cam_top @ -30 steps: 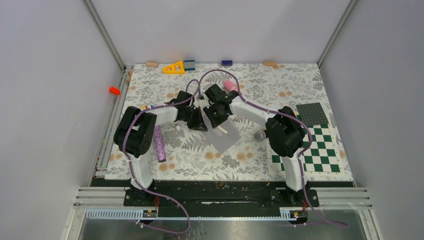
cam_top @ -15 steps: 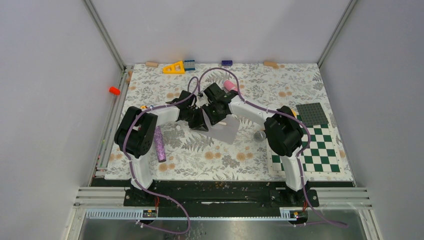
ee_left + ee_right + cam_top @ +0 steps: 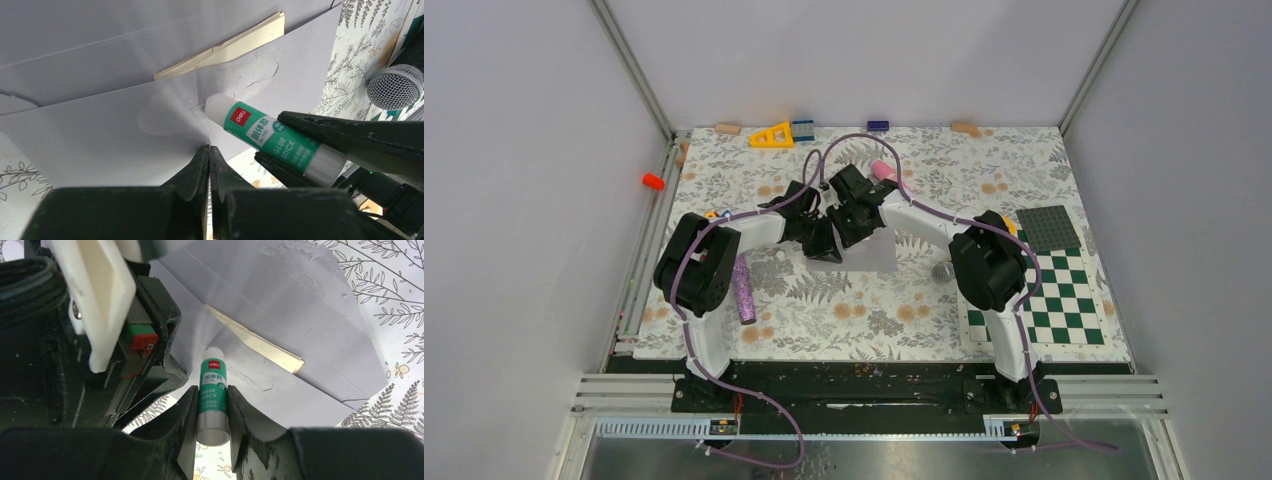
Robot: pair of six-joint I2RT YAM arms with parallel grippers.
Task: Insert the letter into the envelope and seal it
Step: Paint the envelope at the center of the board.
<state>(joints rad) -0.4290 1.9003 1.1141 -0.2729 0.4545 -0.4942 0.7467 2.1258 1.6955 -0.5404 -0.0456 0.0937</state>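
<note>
Floral-patterned table (image 3: 1024,170) carries the envelope (image 3: 867,258) near its middle. In the last second the paper has swung from a slant to lie nearly square with the table's edges, and the glue stick (image 3: 265,137) tip touches the flap, so sealing looks under way with the cream letter (image 3: 225,47) tucked in. Both arms bend inward from the near edge, the left gripper (image 3: 208,148) pinched on the envelope's edge and the right gripper (image 3: 211,388) clamped around the glue stick.

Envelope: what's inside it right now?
A cream folded letter sits in the envelope pocket, with one edge strip showing at the opening. The rest of the letter is covered by the envelope's paper, so how deep it sits can't be seen.
</note>
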